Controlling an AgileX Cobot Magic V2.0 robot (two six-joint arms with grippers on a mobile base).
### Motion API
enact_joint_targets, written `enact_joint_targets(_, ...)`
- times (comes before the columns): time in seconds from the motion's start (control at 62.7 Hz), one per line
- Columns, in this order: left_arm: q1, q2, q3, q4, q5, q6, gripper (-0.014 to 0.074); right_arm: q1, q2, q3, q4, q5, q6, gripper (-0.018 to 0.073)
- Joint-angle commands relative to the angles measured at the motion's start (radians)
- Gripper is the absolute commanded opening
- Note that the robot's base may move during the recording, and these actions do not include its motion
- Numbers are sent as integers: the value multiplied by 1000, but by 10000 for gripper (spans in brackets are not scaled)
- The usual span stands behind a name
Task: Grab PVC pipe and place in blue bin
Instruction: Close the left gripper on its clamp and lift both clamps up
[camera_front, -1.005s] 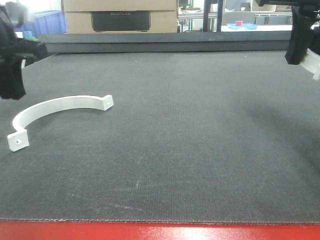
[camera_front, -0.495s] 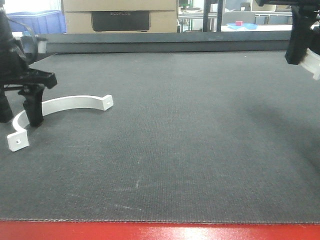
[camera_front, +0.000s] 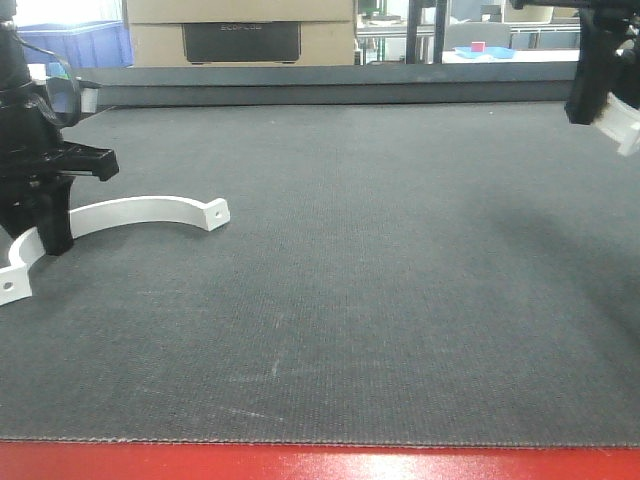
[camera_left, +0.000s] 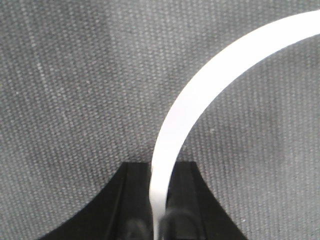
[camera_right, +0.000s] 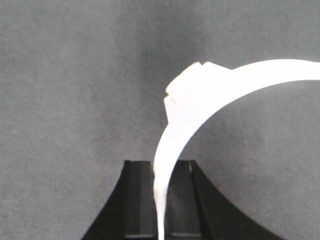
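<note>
The PVC pipe, a white half-ring clamp, lies on the dark mat at the left. One tab rests near the middle-left and the other tab is at the left edge. My left gripper is down on its left part. In the left wrist view the jaws are shut on the white band. My right gripper hangs high at the far right, shut on a second white clamp. That clamp shows between the jaws in the right wrist view.
A blue bin stands beyond the mat's far left corner. A cardboard box sits behind the raised back edge. A red strip marks the table's front edge.
My left gripper came down onto the clamp's left part and shut on it. The clamp shifted a little left, its near tab now at the frame edge. The right arm barely moved.
</note>
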Motion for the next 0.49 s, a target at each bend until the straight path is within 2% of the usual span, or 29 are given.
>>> enact_joint_targets(0.0,-3,2,-14,1,63,-4,-111,1,-12,-3,-15,-18,-9,-169)
enact_joint_targets(0.096,-3,-33,-30,1,94,-11,-111,1,-26,-3,-15,-4,-9,-169)
enact_joint_targets(0.192,-3,-100,-30,0,109,-51,-111,1,-56,-3,-15,-4,-9,-169)
enact_joint_targets(0.351,-3,-241,-30,-18,123,-168,-111,1,-140,-3,-15,-24,-9,-169)
enact_joint_targets(0.479,-14,-364,-30,-22,99,-221,-111,1,-212,-3,-15,-66,-9,-169)
